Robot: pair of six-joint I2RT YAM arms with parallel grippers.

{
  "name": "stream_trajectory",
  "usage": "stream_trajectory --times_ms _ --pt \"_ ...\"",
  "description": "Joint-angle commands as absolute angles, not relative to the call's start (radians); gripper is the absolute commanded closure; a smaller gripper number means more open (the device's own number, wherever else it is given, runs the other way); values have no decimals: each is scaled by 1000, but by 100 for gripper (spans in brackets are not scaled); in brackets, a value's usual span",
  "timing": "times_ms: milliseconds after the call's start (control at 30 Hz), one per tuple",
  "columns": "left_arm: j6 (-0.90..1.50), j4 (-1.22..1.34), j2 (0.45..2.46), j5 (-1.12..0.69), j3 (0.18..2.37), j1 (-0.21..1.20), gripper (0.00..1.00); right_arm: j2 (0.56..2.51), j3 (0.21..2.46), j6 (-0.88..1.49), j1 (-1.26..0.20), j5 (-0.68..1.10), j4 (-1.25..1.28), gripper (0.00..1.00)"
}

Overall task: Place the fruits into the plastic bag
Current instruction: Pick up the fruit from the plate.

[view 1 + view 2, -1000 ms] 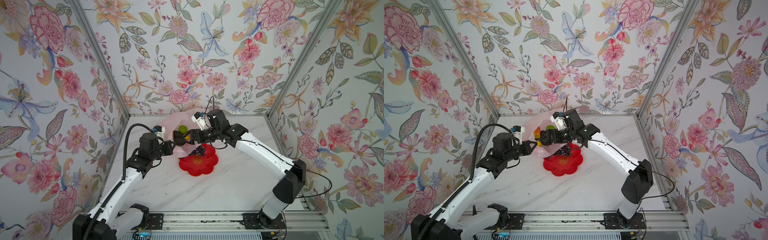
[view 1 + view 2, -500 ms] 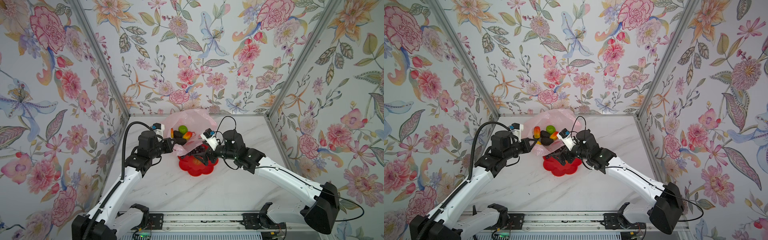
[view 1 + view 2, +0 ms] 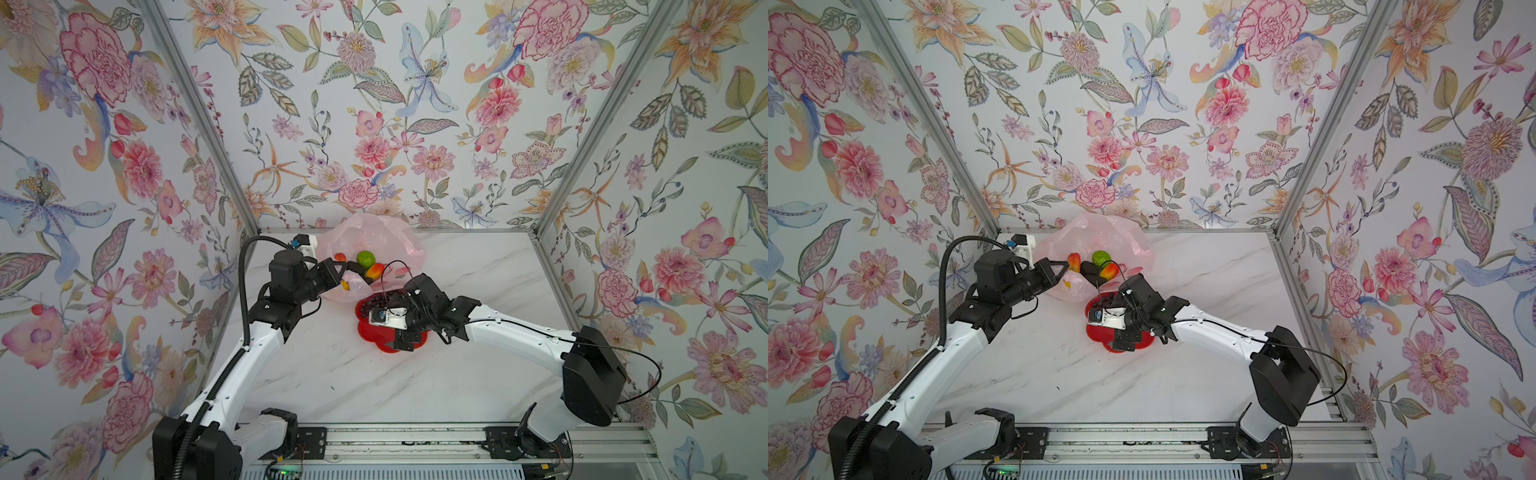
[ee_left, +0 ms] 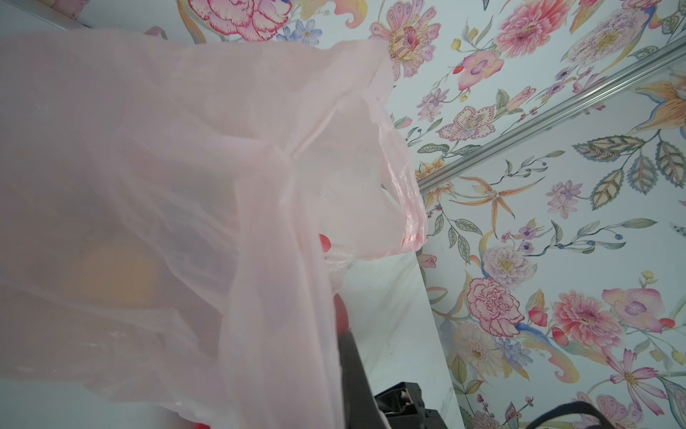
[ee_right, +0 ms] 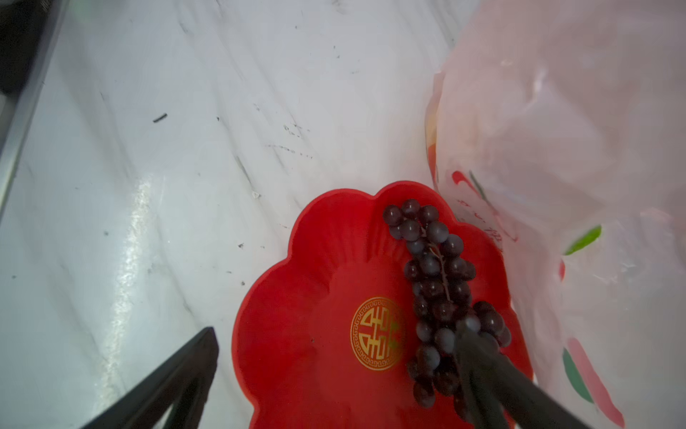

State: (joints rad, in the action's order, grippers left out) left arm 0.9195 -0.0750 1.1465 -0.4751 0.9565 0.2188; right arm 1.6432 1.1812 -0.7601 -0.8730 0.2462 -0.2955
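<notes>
Counter (image 3: 374,386) of white marble fills the front of the scene. Farther in sits a red flower-shaped plate (image 5: 297,297), and the right hand (image 5: 337,328) now hangs just above it. A second ago that hand was stretched over the mouth of the plastic bag; since then it has swung back toward the front and come down over the plate. Its jaws stand wide apart and hold nothing. One finger lies over the near end of the purple grape bunch (image 5: 441,293); the other is out past the plate's rim. The grapes are the only fruit left on the plate, so the last drop-off looks finished and a new pick looks about to begin.

Just beyond the plate, the left hand (image 3: 347,268) is clamped shut on the front edge of the pale pink plastic bag (image 3: 374,237), lifting it so the mouth gapes open. Inside the bag lie a green ball (image 3: 365,258), a red-yellow mango (image 3: 375,270), a dark avocado (image 3: 1090,270) and a red-orange piece (image 3: 1074,262). The bag's back rests near the rear wall.
</notes>
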Motion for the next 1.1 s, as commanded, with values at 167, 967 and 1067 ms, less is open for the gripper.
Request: stream_trajectory --times_ms 167,967,1067 --pt "947 -51 1135 -503 957 169 100 1865 1393 -898 -799 255 -347 1" --pt "922 -100 1124 -505 914 140 100 2227 1716 -882 -706 323 -574 15" --pt "923 -99 1123 -506 907 140 100 2240 1713 -883 -705 327 -596 18"
